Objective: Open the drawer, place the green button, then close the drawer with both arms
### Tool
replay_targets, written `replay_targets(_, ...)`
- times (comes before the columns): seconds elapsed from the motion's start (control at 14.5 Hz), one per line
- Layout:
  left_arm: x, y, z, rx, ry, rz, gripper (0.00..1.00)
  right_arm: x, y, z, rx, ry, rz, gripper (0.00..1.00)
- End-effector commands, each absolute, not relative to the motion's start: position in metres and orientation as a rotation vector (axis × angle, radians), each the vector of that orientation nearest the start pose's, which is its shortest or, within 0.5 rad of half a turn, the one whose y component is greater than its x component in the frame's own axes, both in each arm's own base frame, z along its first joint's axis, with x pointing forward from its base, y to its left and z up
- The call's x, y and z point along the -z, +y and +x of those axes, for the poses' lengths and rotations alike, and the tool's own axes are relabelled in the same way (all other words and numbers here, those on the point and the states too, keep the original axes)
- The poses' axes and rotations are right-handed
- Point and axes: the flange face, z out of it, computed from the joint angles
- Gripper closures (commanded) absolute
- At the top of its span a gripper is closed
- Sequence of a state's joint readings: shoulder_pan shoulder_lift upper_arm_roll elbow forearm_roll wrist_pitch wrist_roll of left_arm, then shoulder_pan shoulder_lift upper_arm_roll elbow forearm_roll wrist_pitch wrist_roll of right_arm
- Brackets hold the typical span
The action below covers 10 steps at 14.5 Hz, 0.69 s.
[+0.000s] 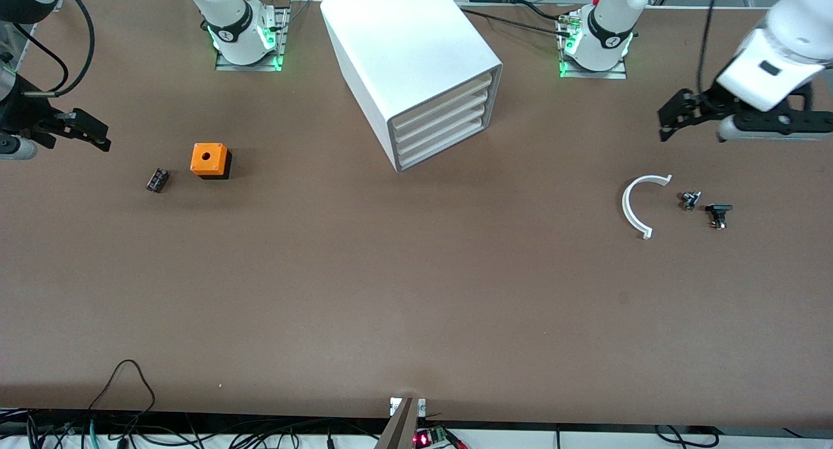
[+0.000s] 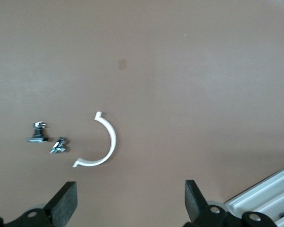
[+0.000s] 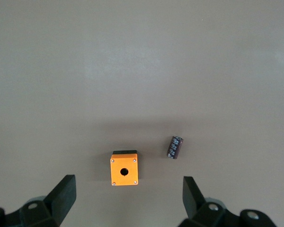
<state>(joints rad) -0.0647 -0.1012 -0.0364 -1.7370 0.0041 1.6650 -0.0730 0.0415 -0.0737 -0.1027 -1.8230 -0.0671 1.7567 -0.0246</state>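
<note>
The white cabinet [image 1: 416, 58] stands mid-table between the two bases, all its drawers shut. The drawer [image 1: 444, 148] is the lowest front. The cabinet's corner also shows in the left wrist view [image 2: 270, 198]. The button is out of view. My left gripper [image 1: 665, 122] [image 2: 131, 198] hangs open and empty over the table at the left arm's end, above bare tabletop beside a white half ring [image 1: 634, 205] [image 2: 106, 142]. My right gripper [image 1: 97, 133] [image 3: 129, 194] hangs open and empty at the right arm's end, just short of an orange cube [image 1: 209, 159] [image 3: 124, 169].
Two small black-and-metal parts [image 1: 690, 200] [image 1: 718, 215] lie beside the half ring, toward the left arm's end; the left wrist view shows them too [image 2: 59, 145] [image 2: 38, 133]. A small dark cylinder [image 1: 157, 179] [image 3: 175, 147] lies beside the cube. Cables run along the table's near edge.
</note>
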Motion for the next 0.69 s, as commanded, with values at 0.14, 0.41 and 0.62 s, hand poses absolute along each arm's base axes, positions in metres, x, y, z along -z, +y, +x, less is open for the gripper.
replay_targets(0.14,-0.606,-0.020,0.534,-0.014,0.157,-3.139,0.00,-0.565,-0.041,0.541,0.021,0.030,-3.183,0.00)
replay_targets(0.41,-0.602,-0.017,0.537,-0.029,0.193,-3.139,0.00,-0.565,-0.041,0.541,0.021,0.030,-3.183,0.00)
replay_targets(0.62,-0.601,-0.017,0.538,-0.031,0.193,-3.139,0.00,-0.567,-0.041,0.540,0.018,0.030,-3.185,0.00)
